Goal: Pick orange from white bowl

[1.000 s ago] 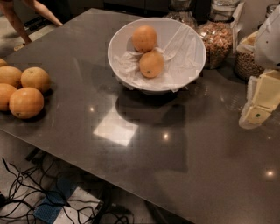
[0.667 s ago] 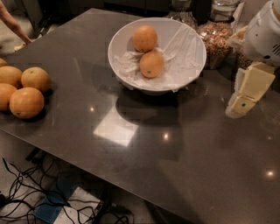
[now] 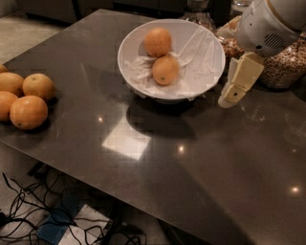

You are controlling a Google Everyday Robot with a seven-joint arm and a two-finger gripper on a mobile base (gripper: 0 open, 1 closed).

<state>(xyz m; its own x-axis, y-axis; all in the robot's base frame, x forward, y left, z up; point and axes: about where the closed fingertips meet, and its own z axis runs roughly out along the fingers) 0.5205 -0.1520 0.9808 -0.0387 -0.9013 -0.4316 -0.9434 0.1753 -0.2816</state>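
Observation:
The white bowl [image 3: 210, 52], lined with crumpled white paper, stands at the back middle of the dark table. It holds two oranges. The smooth orange [image 3: 158, 41] lies at the bowl's far side. A near-identical orange [image 3: 166, 70] with a small dark dot lies in front of it, touching it. My gripper [image 3: 228, 99] hangs from the white arm at the upper right. It is just outside the bowl's right rim, well above the table and pointing down-left. It holds nothing.
Several loose oranges [image 3: 26, 98] cluster at the table's left edge. Glass jars of cereal [image 3: 284, 64] stand behind the gripper at the right, another jar [image 3: 197, 13] behind the bowl. Cables [image 3: 57, 215] lie on the floor beyond the table's front edge.
My gripper has moved left from the table's right side to just beside the bowl's right rim. The bowl and oranges have not moved.

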